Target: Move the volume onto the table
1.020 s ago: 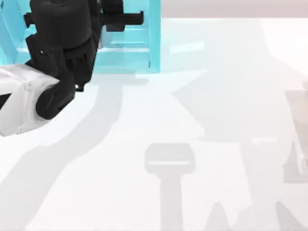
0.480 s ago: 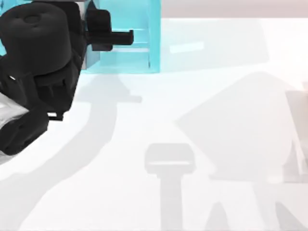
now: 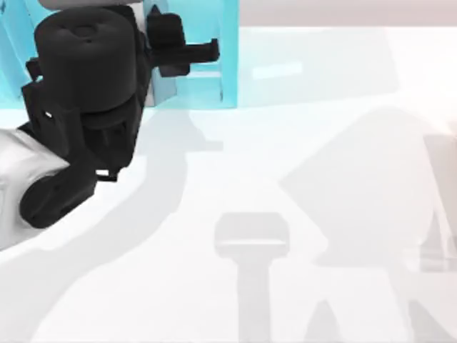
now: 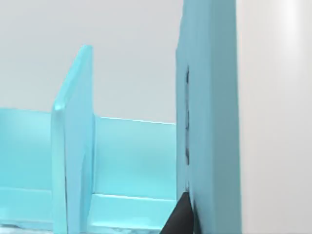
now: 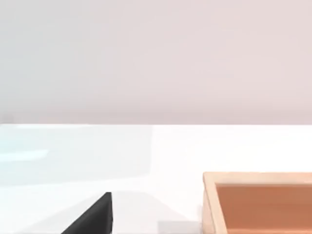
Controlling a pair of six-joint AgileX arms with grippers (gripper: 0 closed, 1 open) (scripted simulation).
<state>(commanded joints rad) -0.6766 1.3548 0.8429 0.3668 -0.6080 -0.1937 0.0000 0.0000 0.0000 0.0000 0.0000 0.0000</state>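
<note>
Left gripper (image 3: 187,51) sits at the top view's upper left, reaching into the teal shelf (image 3: 228,57). The book (image 3: 161,86) stands on edge there, upright, right against the gripper's black body. The book is inside the shelf outline, not out over the open table (image 3: 285,214). The white surface in front of the shelf carries only shadows.

Left wrist view: the book (image 4: 209,97) is very close and vertical, teal cover facing the camera with a pale face beside it. One black fingertip (image 4: 181,214) lies flat against the cover. The opposite one is hidden behind the book, so my read is that the gripper is clamped on the book, inferred rather than fully seen. A shelf divider (image 4: 73,146) stands apart from the book, with a free slot between them.

Right wrist view: right gripper (image 5: 92,219) is idle low over the table, with a tan wooden box (image 5: 258,200) ahead. Can't tell whether it's clenched or released.

Progress: grasp looks done, early-to-mid task. Left to do: pull the book clear of the shelf, carry it over open table, set it down, let go.
</note>
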